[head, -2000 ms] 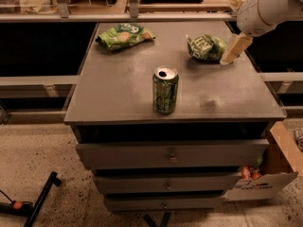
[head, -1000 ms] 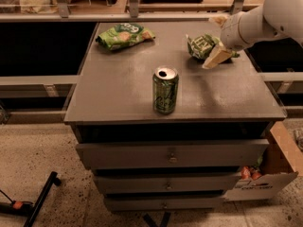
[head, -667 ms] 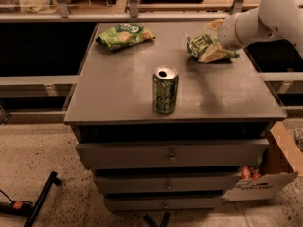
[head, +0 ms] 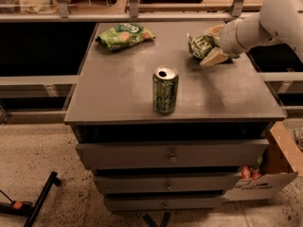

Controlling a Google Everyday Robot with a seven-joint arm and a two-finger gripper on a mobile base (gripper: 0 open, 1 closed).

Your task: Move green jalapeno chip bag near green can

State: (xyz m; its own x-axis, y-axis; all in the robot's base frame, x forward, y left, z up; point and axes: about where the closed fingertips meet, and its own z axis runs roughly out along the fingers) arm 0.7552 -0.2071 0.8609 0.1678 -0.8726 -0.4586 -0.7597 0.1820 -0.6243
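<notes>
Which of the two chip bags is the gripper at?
The dark olive bag at right rear, with the gripper on it; the lime-green bag lies far left.

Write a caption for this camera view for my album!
Robot's gripper at the green jalapeno chip bag, back right of the table; green can upright near the front edge.

crumpled green jalapeno chip bag (head: 198, 45) at gripper (head: 207, 47), green can (head: 165, 91) upright, front-centre

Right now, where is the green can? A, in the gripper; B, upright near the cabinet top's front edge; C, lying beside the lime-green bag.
B: the green can stands upright near the front edge of the cabinet top, while the gripper is at the green jalapeno chip bag, back right.
</notes>
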